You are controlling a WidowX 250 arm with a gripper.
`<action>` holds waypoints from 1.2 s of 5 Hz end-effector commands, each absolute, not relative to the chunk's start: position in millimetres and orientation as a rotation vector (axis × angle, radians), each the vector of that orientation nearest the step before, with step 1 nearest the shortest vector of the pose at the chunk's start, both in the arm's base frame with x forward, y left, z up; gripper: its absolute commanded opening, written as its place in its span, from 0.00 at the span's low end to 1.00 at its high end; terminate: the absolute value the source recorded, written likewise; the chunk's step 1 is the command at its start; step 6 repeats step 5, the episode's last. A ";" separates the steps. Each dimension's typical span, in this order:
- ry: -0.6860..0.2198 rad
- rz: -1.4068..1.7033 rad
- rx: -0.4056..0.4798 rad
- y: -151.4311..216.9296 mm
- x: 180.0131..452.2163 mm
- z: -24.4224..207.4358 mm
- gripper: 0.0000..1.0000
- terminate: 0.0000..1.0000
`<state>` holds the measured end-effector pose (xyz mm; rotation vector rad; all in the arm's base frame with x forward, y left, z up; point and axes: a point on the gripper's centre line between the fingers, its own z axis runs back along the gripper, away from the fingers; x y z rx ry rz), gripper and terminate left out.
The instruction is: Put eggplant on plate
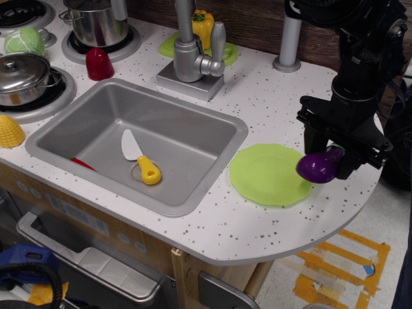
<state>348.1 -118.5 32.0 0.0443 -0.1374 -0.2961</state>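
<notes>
Gripper [329,154] clamped on one eggplant [318,167], raised beside one lime plate [267,175], one sink [193,138] left.

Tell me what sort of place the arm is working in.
Most likely a toy play kitchen: a small sink with a faucet, stove burners holding pots, and plastic food such as the eggplant in the gripper.

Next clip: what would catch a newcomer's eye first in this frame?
Most striking is the black gripper at the counter's right end, holding the glossy purple eggplant at the right rim of the lime-green plate. Next comes the grey sink in the middle, with a yellow-handled toy knife lying in its basin. Behind the faucet, a yellow pepper stands on a smaller green plate.
</notes>
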 end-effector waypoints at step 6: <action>-0.303 -0.375 0.060 -57.9 339.0 43.4 1.00 1.00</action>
